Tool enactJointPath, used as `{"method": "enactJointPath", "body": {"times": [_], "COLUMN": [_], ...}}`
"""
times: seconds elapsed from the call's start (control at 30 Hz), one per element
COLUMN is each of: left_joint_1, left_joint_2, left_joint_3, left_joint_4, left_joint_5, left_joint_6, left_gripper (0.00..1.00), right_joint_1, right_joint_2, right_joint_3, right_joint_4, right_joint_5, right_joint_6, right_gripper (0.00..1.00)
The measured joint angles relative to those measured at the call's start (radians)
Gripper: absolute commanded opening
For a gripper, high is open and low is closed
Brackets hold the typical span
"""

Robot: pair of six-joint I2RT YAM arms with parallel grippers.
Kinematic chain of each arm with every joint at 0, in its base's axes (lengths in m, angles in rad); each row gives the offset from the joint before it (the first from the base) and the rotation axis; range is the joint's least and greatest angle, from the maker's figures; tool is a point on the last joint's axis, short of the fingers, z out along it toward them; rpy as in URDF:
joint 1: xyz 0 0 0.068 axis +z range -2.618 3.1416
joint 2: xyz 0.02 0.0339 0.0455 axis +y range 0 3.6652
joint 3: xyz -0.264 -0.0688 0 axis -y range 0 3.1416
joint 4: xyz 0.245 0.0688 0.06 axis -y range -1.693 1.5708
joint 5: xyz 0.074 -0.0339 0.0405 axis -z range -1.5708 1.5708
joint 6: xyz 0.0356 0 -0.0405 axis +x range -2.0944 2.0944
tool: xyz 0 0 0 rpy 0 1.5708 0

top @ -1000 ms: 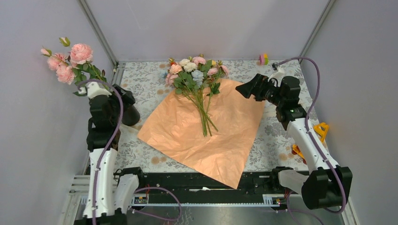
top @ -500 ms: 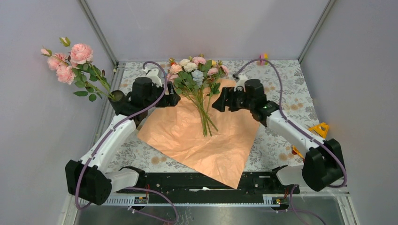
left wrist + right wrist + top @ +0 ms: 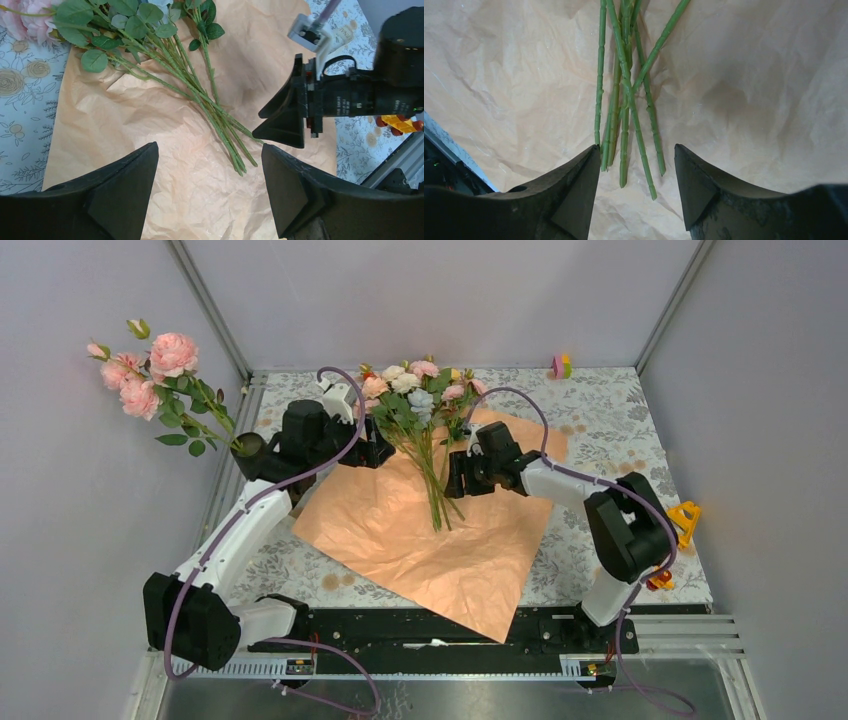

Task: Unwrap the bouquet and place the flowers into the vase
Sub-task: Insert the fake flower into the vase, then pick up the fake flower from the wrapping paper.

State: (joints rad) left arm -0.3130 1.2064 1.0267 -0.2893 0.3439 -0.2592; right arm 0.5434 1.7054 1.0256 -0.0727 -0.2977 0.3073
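The bouquet's paper [image 3: 440,530] lies spread flat, peach side up, with the loose flowers [image 3: 415,390] on it, heads to the back. Their green stems [image 3: 624,100] run toward the near side. My right gripper [image 3: 636,147] is open low over the paper, its fingers either side of the stem ends without touching them; from above the right gripper [image 3: 453,478] sits just right of the stems. My left gripper [image 3: 209,147] is open and empty above the paper, left of the stems [image 3: 220,120]. The black vase [image 3: 247,447] stands at the table's left edge, holding pink roses [image 3: 150,365], partly hidden by my left arm.
Small coloured toy blocks lie at the back right [image 3: 560,366] and by the right edge [image 3: 685,515]. The floral tablecloth [image 3: 600,430] shows around the paper. Grey walls enclose the table on three sides. My two grippers face each other closely across the stems.
My left arm swung from upright beside the vase out over the paper. My right gripper moved left and down onto the stem ends, and its jaws narrowed.
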Motion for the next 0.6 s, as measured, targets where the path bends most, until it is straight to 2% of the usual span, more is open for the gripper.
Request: {"method": "enactJointPath", "body": {"times": [0.3, 0.5, 0.6], "left_joint_1": [0.000, 0.001, 0.000], "left_joint_2": [-0.003, -0.008, -0.008], "left_joint_3": [-0.006, -0.008, -0.010], "left_joint_4": [0.021, 0.022, 0.023], "left_joint_5": [0.013, 0.013, 0.013], "left_joint_6": [-0.011, -0.011, -0.011], "left_gripper": [0.81, 0.81, 0.81], "right_joint_1": [0.000, 0.000, 0.000], "right_joint_2": [0.103, 0.144, 0.148], "right_joint_3": [0.057, 0.075, 0.077], "right_joint_4": [-0.005, -0.005, -0.005], "right_joint_5": [-0.013, -0.034, -0.038], "right_joint_6": [0.000, 0.002, 0.003], "right_gripper": [0.49, 0.47, 0.41]}}
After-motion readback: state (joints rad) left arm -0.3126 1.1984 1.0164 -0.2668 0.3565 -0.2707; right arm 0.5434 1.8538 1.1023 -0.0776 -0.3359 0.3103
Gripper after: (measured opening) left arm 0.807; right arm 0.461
